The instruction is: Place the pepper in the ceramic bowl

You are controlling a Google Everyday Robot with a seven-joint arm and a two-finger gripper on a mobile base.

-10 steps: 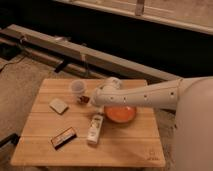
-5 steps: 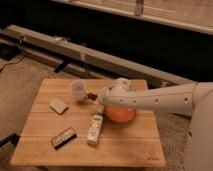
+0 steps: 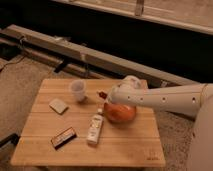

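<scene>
Camera view: wooden table (image 3: 130,150) on carpet; gripper (image 3: 103,95) fingers clamp pepper (image 3: 101,94).

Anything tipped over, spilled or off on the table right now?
One thing: the white bottle lies on its side left of the bowl. The cup stands upright, and no spill shows. The shut gripper is by the bowl's left rim, something small and red at its tip, probably the pepper.

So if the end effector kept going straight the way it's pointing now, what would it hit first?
Probably the table. The end effector, shut on the pepper beside the orange bowl, points mostly down toward it, though depth is unclear.
</scene>
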